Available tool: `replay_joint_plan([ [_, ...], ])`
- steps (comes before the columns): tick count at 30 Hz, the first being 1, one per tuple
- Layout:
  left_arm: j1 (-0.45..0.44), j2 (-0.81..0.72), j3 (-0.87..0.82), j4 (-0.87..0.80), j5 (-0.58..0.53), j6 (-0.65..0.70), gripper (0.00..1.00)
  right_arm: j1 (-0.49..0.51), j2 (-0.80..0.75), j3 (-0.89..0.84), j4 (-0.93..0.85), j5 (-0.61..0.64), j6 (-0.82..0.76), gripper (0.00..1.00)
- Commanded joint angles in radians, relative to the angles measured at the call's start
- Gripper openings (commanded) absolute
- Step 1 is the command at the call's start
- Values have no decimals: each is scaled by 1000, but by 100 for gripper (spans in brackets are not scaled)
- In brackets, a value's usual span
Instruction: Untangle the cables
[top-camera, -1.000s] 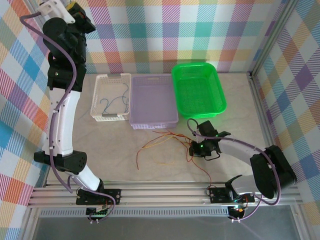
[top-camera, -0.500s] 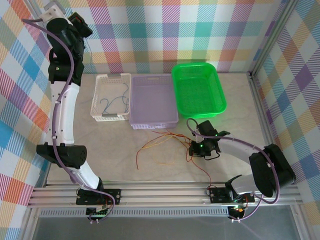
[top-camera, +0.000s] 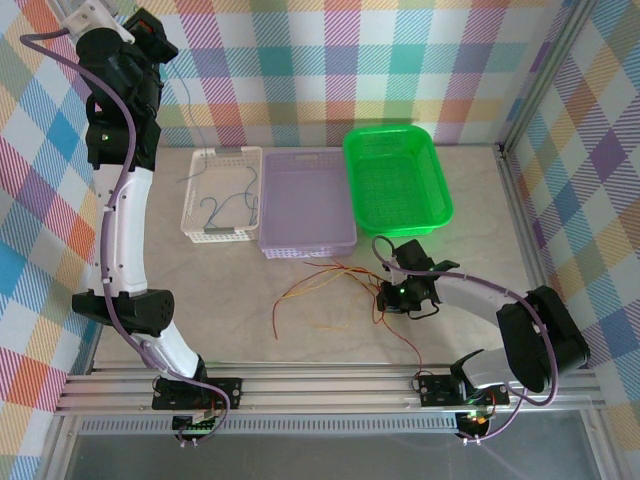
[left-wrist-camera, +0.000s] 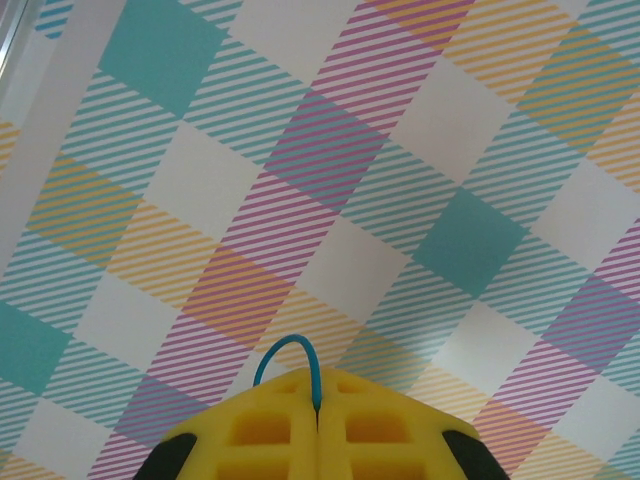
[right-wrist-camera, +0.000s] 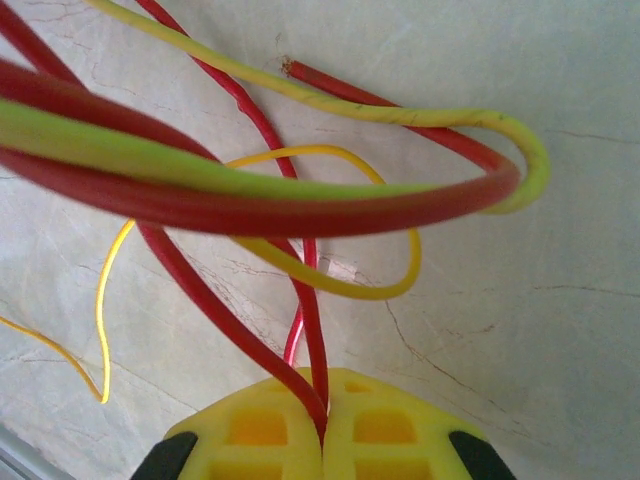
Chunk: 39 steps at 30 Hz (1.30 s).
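My left gripper (top-camera: 166, 46) is raised high at the back left, in front of the checked wall. Its yellow fingers (left-wrist-camera: 260, 430) are shut on a thin blue cable (left-wrist-camera: 289, 338) that loops out above the tips. That blue cable (top-camera: 188, 110) hangs down towards the white basket (top-camera: 196, 228), where more blue and green cables (top-camera: 215, 207) lie. On the table, my right gripper (top-camera: 383, 297) is shut on red cables (right-wrist-camera: 240, 336) at the right end of a red and yellow tangle (top-camera: 320, 282). A yellow cable (right-wrist-camera: 366, 291) loops just ahead of its tips (right-wrist-camera: 322, 432).
A lilac basket (top-camera: 308, 240) stands beside the white one, and a green basket (top-camera: 440, 205) is at the back right. Metal frame rails run along the near edge (top-camera: 330, 385) and the right side. The table in front of the tangle is bare.
The left arm has stayed high and swung slightly left, still holding the blue cable. The right gripper and the tangle have stayed put.
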Motion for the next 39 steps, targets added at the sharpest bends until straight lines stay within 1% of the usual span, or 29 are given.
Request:
replay_joint_plan([
  [1,9,5,19,12,23,-28,0,-5,17,15,-26,-10,-11,0],
  [7,-7,6,4,10,24,-31,0,-5,16,14,-23,-11,-11,0],
  [13,-12,1,-74,9,33,-51,0,-5,14,14,-23,-13,-11,0],
  [15,-13,-1,-106,-25,31,-55,0,-5,14,12,-22,-15,-11,0],
  [19,-12,-33,-227,-8,6,-60,0,-4,10,12,-21,-15,-10,0],
  [20,-13,-50,-279,-7,2,-68,0,-4,11,10,-20,-15,-10,0],
  [21,-13,-63,-321,38,-1,-79,0,-5,11,10,-21,-15,-11,0],
  [24,-13,-113,-514,100,-1,-129,0,-5,10,10,-20,-16,-11,0],
  [29,-18,-142,-752,140,-20,-215,0,-5,-5,4,-15,-26,-11,0],
  [34,-37,-119,-882,114,-46,-255,0,-5,-48,-14,2,-50,-16,0],
  [39,-59,-59,-916,57,-50,-279,0,-3,-113,-44,43,-87,-6,0],
])
